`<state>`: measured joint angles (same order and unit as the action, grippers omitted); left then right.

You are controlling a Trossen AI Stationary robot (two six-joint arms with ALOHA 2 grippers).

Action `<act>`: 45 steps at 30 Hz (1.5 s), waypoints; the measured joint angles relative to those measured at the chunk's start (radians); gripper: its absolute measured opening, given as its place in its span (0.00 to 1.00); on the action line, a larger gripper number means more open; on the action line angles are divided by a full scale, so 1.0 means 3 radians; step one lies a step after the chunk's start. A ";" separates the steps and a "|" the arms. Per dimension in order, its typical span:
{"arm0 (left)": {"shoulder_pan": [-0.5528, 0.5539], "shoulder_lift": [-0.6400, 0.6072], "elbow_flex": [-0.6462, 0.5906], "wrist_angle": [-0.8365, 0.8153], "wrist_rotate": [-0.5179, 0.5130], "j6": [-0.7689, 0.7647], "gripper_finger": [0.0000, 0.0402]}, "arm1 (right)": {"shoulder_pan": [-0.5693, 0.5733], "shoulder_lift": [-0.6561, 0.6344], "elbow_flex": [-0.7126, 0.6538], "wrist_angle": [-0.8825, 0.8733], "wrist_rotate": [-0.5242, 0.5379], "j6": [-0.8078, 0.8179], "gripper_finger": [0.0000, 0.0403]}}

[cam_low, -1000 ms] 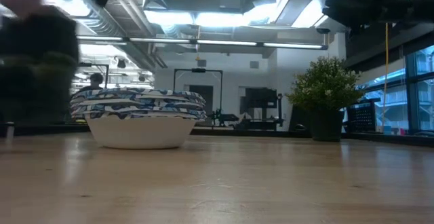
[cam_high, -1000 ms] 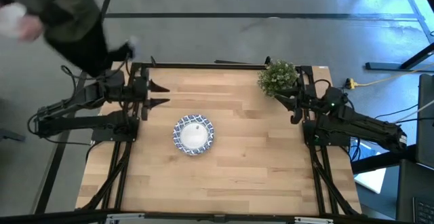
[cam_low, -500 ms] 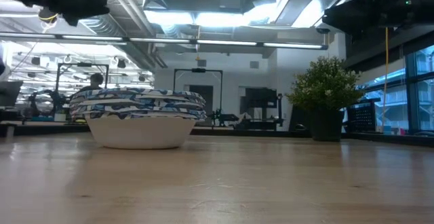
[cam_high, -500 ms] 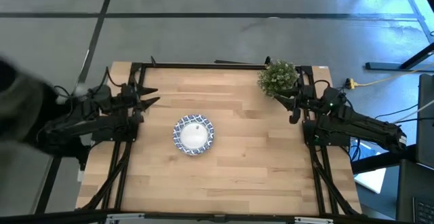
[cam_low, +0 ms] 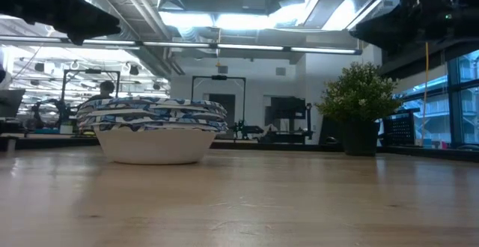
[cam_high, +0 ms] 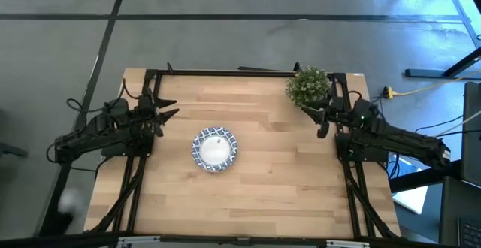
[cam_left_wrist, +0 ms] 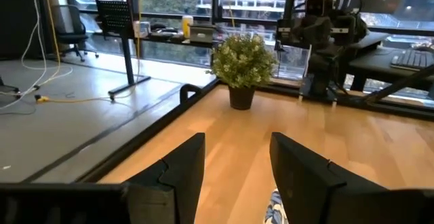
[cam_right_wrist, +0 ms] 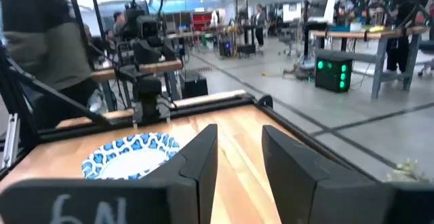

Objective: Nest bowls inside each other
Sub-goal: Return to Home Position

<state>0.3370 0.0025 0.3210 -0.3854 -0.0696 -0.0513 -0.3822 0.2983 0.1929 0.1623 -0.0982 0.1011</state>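
A stack of nested bowls, white inside with blue-and-white patterned rims, stands on its base left of the table's middle. It also shows in the low view and the right wrist view. My left gripper hovers open and empty at the table's left edge, left of and farther back than the stack; the left wrist view shows the gap between its fingers. My right gripper hovers open and empty near the right edge, by the potted plant; it also shows in the right wrist view.
A small potted plant stands at the table's far right corner, close to my right gripper, and shows in the low view. Black frame rails run along the far edge and both sides. A person stands beyond the table's left side.
A person who leaned in at the table's far left corner has moved to the near left, still partly in the high view. My left arm has swung a little toward the near edge and sunk slightly; my right arm has also dipped slightly. The bowl stack has stayed still.
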 joint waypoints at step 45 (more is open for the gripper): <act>0.0004 0.0000 -0.0067 -0.0061 -0.0866 0.0090 0.40 | 0.0000 0.0000 -0.0130 0.0116 0.0701 -0.0116 0.29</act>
<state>0.3382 0.0025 0.3008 -0.4038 -0.3294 -0.0242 -0.3820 0.2981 0.1539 0.1970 0.1121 0.0663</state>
